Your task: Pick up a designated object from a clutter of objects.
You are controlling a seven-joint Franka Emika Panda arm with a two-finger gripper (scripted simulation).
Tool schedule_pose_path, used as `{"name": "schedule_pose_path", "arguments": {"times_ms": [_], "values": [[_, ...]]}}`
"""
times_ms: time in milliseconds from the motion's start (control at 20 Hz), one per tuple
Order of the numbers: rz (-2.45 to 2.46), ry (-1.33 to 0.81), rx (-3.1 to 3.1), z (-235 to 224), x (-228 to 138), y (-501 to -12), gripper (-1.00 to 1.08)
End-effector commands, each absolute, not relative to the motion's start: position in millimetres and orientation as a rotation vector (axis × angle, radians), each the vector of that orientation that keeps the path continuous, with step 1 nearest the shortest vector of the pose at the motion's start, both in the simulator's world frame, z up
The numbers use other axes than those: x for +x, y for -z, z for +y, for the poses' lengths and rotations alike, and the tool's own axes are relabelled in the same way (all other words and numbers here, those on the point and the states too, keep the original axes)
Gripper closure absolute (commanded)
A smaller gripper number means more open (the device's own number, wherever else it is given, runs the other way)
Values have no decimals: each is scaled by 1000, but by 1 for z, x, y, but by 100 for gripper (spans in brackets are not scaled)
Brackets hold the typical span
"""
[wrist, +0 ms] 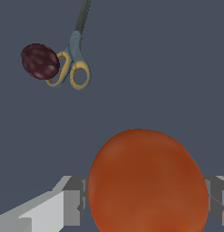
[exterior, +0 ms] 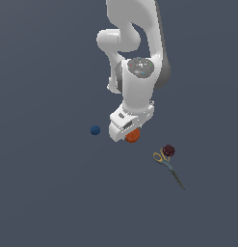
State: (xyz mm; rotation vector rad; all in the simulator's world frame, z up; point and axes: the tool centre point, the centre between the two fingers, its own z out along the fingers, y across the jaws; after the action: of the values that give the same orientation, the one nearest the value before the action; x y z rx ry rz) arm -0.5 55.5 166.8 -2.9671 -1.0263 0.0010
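The orange-red ball [wrist: 147, 183] fills the near part of the wrist view, held between my two fingers [wrist: 73, 199], which press against its opposite sides. In the exterior view the ball [exterior: 133, 136] peeks out from under the white hand, and my gripper [exterior: 130, 135] is shut on it. The dark maroon bumpy ball [exterior: 168, 150] lies to the exterior view's right, touching the yellow handles of the scissors [exterior: 165, 161]. Both also show in the wrist view: the maroon ball [wrist: 39, 61] and the scissors [wrist: 75, 68].
A small blue ball [exterior: 95, 130] lies alone on the dark grey floor to the exterior view's left of the hand. The white arm [exterior: 135, 43] rises behind the hand. The scissors' grey blades [exterior: 177, 178] point away from the ball.
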Motion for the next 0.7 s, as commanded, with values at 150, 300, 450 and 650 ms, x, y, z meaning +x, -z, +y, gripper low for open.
{"name": "schedule_pose_path", "arguments": {"times_ms": [150,300,450,650], "values": [[-1027,3,-2965,8,9,-220,108],[-1028,3,-2964,-18,15,-248,108],[-1028,3,-2964,-45,21,-277,108],[-1028,2,-2965,-79,29,-314,108]]}}
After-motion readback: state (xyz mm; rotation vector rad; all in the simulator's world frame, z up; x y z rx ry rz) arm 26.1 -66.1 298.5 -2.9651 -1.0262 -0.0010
